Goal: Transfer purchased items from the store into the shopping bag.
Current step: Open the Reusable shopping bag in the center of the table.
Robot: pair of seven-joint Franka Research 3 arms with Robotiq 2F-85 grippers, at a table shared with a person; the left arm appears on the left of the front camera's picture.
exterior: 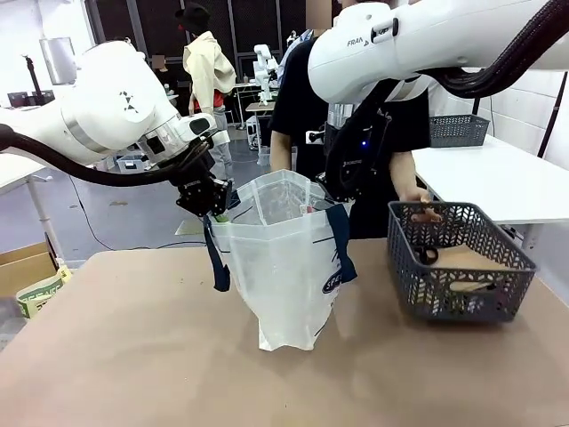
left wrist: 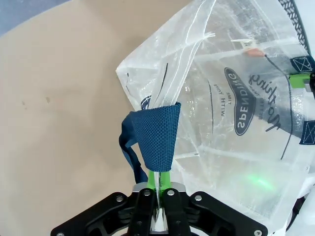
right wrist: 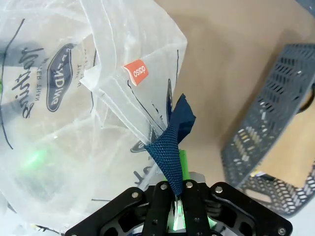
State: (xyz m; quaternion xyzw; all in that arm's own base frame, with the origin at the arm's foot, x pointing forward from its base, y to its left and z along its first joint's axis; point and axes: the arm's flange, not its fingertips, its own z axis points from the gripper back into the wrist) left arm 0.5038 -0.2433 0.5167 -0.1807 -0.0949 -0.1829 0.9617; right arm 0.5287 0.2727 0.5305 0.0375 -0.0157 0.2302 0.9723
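The shopping bag (exterior: 286,267), translucent white with navy handles and a round navy logo, stands open at the table's middle. My left gripper (exterior: 213,210) is shut on the bag's left rim at the navy handle (left wrist: 156,140), with the green pads pinching the plastic. On the opposite rim, my right gripper (exterior: 332,197) is shut on the other navy handle (right wrist: 170,147). Purchased items lie in the dark grey basket (exterior: 444,294) to the right: a flat brown pack (exterior: 476,258) and a black-handled thing (exterior: 427,253). A person's hand (exterior: 425,212) reaches over the basket's far rim.
The person in a black top stands at the far edge behind the bag. The basket (right wrist: 275,113) sits close beside the bag on my right. An orange label (right wrist: 135,72) hangs inside the bag. Bare brown tabletop (exterior: 116,347) spreads to the left and front.
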